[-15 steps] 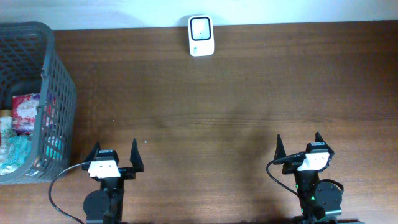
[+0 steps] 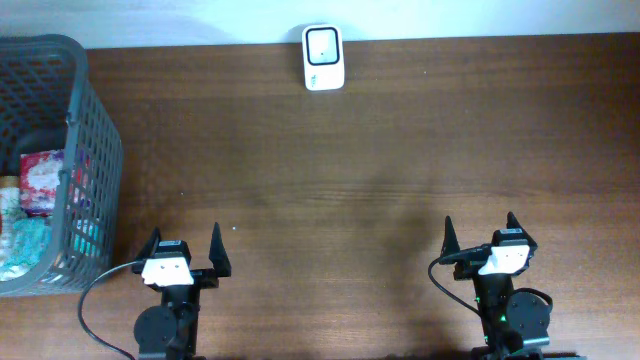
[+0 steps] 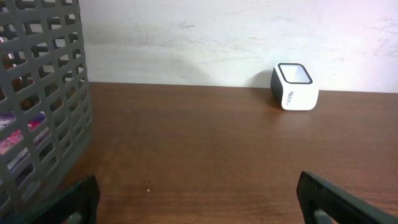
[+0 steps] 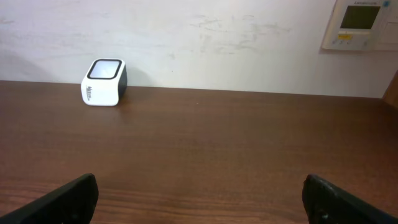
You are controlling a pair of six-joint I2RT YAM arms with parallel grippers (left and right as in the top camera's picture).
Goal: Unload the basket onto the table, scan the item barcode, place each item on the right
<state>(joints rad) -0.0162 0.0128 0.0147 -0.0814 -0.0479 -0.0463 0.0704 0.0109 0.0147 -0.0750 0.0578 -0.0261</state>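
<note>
My left gripper (image 2: 184, 243) and right gripper (image 2: 480, 232) are released and empty; the scanner (image 2: 323, 58) stands far, the basket (image 2: 100, 150) at left.

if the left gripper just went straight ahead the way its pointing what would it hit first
Probably nothing on the table: the left gripper faces bare wood, the basket off to its left and the scanner to its right. First in line looks to be the back wall.
</note>
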